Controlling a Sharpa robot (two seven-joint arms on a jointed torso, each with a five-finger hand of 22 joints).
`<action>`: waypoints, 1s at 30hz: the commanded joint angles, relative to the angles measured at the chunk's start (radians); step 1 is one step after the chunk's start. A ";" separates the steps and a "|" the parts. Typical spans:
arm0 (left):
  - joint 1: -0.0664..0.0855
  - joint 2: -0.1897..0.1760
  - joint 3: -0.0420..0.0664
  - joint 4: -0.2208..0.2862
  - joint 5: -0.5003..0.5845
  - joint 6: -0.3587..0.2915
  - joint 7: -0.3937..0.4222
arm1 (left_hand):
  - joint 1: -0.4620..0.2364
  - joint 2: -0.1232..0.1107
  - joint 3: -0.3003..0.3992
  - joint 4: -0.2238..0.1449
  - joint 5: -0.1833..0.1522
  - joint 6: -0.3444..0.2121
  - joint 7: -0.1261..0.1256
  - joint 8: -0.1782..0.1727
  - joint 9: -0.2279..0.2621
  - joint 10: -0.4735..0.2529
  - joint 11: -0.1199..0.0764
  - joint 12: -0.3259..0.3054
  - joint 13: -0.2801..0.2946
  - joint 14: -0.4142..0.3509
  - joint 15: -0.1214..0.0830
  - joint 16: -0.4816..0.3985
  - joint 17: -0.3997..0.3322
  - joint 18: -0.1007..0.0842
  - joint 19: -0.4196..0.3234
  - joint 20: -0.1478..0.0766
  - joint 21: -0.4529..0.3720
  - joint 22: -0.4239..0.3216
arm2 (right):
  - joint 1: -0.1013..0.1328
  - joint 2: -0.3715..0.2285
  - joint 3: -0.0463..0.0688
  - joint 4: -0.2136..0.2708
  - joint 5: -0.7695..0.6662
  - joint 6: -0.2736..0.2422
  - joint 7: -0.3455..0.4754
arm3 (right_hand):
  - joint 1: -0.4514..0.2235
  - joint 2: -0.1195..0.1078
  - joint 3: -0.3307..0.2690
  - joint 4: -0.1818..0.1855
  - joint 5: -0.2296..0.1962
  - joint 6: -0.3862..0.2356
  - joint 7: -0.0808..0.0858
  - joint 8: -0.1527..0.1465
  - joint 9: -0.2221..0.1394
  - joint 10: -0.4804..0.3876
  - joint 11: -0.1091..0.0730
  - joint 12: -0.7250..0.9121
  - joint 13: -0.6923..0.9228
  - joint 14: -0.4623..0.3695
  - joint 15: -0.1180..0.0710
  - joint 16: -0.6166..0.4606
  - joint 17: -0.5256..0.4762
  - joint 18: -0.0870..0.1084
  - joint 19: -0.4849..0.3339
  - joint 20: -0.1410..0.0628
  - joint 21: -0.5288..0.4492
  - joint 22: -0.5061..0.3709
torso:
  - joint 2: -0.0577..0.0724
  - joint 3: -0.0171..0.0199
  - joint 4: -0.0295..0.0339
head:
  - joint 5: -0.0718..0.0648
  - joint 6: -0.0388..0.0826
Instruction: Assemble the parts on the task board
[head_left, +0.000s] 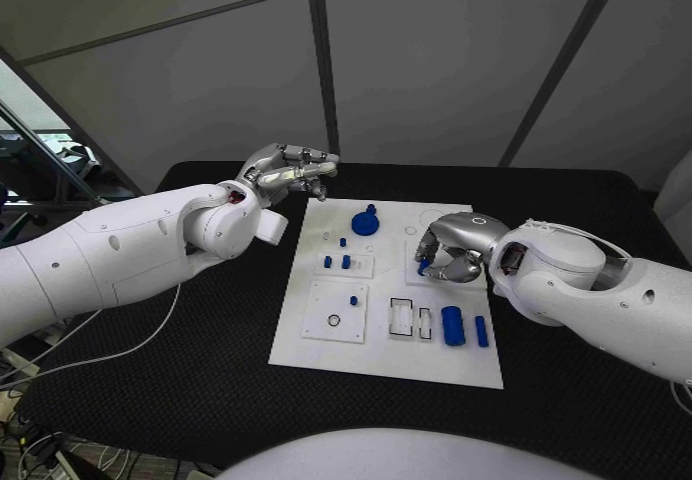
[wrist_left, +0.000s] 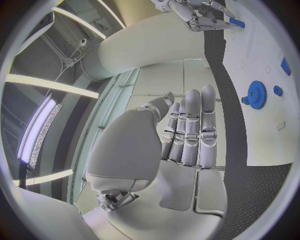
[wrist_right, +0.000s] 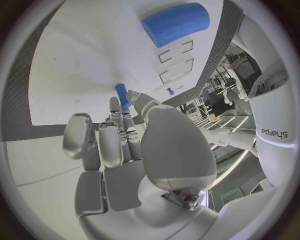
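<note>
Presently: task board (head_left: 325, 345) mid-counter (head_left: 173, 400), both hands over it.
Left hand (head_left: 289, 170) raised off the board's far left corner, fingers (wrist_left: 190, 132) straight, close together, holding nothing. Blue gear (head_left: 366, 222) stands near the far edge; blue cylinder (head_left: 453, 326) lies near the right. Right hand (head_left: 454, 252) pinches a small blue peg (wrist_right: 122, 95) above the board; risk: a loose pinch tilts or drops it. The target hole is hidden beneath that hand.
</note>
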 joint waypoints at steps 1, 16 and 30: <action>0.002 0.000 0.001 0.001 0.005 0.005 0.005 | -0.008 0.001 -0.002 -0.005 0.004 -0.008 0.002 0.005 0.001 -0.010 0.000 0.009 0.000 -0.004 -0.001 -0.010 -0.004 -0.011 -0.006 0.001 -0.006 -0.003 | 0.001 0.005 -0.001 -0.003 -0.011 0.029 -0.003 | 0.010 -0.003 0.005 0.000 -0.005 0.007 0.000 0.005 0.001 0.008 0.002 0.001 -0.001 0.046 -0.009 0.006 0.001 -0.007 0.007 0.002 0.004 0.002 | 0.000 0.0003 -0.0003 | 0.001 -0.002; 0.002 -0.002 0.001 0.003 0.005 -0.002 0.009 | -0.008 0.001 -0.002 -0.005 0.004 -0.007 0.002 0.005 0.001 -0.010 0.000 0.009 0.000 -0.003 -0.001 -0.010 -0.005 -0.011 -0.006 0.001 -0.006 -0.004 | 0.001 0.011 -0.003 -0.004 -0.041 -0.054 -0.006 | 0.044 0.021 0.049 -0.018 -0.054 0.043 -0.006 0.013 0.006 0.052 -0.006 -0.012 -0.003 0.050 -0.016 0.019 0.017 -0.014 0.027 -0.005 0.027 0.034 | -0.001 0.0004 0.0000 | 0.002 -0.007; 0.002 0.002 0.001 -0.005 0.005 0.003 0.003 | -0.017 0.004 -0.005 0.001 0.004 -0.009 0.002 0.006 0.001 -0.013 0.001 0.013 -0.001 0.005 -0.001 -0.012 -0.009 -0.012 -0.002 0.002 -0.008 -0.007 | 0.001 -0.055 0.002 0.132 -0.003 -0.192 0.012 | 0.058 0.029 0.077 -0.033 -0.057 0.051 -0.005 0.011 0.006 0.064 -0.007 -0.025 -0.003 0.052 -0.017 0.026 0.026 -0.017 0.036 -0.008 0.038 0.048 | -0.005 -0.0011 -0.0013 | 0.002 -0.002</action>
